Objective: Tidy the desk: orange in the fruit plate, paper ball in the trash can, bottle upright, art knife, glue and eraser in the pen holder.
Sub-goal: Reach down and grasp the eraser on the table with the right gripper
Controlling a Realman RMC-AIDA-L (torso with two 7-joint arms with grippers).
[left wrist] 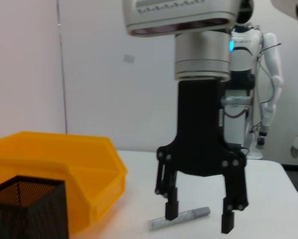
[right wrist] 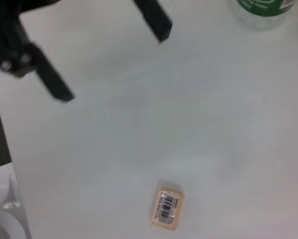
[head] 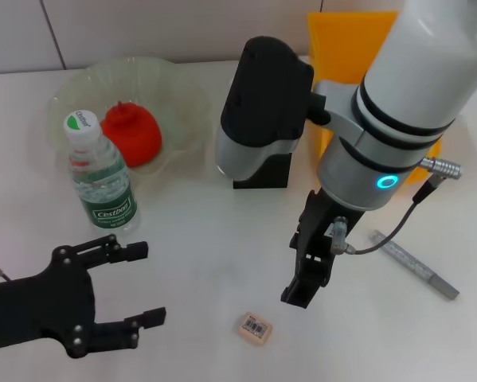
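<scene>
The eraser lies flat on the tabletop, near the right gripper, whose fingers stand wide, empty. Judged light, firm, low-lying: grip its long sides. The left gripper is moving, open, at near left.

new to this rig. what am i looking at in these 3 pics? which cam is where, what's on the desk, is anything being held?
It is a two-armed robot at a white desk. The head view looks down from the robot's head; the other two come from cameras on each wrist.

The left gripper sits low near the desk edge, fingers open and empty. The right gripper, seen from the left wrist camera, hangs open just above the desk, also empty. The right wrist camera looks down at the small tan eraser with a barcode label.

Also on the desk: a red-orange orange in the pale green glass fruit plate, an upright clear water bottle with a green label, a black mesh pen holder, a yellow plastic trash can and a grey metal art knife.
</scene>
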